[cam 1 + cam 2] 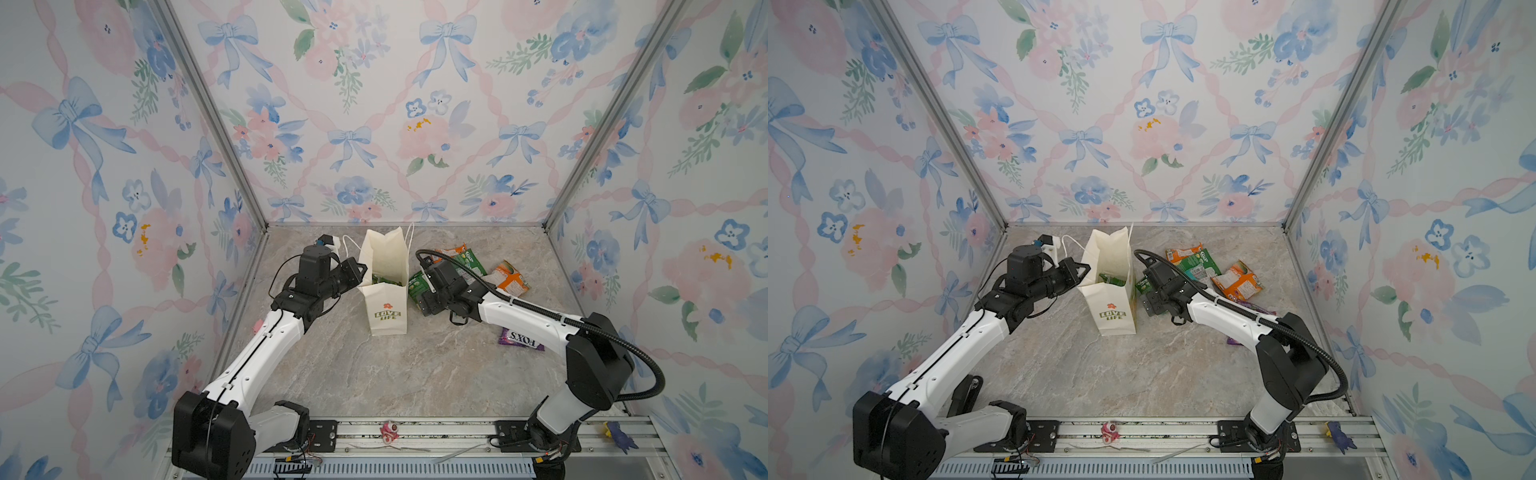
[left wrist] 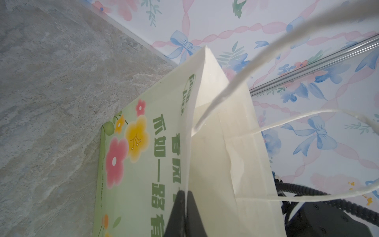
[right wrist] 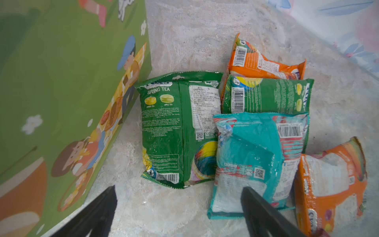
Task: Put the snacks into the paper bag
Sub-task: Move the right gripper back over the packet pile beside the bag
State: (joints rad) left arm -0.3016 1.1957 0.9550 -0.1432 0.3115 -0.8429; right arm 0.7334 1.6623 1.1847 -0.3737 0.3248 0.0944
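1. Paper bag (image 1: 388, 309): matte cream paper, tall boxy shape, upright mid-tabletop (image 1: 415, 374), mouth open. It has white cord handles (image 2: 307, 115) and green side panels with a flower print.
2. In the bag: one glossy green packet (image 1: 384, 279) low inside; the rest is hidden.
3. Left gripper (image 2: 184, 194): black fingers pressed together, pinching the bag's top rim.
4. Right gripper (image 3: 178, 189): fingers spread wide, holding nothing, low over the loose snacks just right of the bag.
5. Loose snacks: crinkly glossy plastic pillows lying flat on the grey marbled tabletop.
   - SPRING TEA packet (image 3: 178, 131), green, nearest the bag.
   - teal packet (image 3: 246, 156), overlapping its edge.
   - second green packet (image 3: 266, 96).
   - orange packet (image 3: 262, 63).
   - other orange packet (image 3: 332, 184).
6. Purple packet (image 1: 521, 338), marked "FOX'S", lies apart from the pile beside the right arm.
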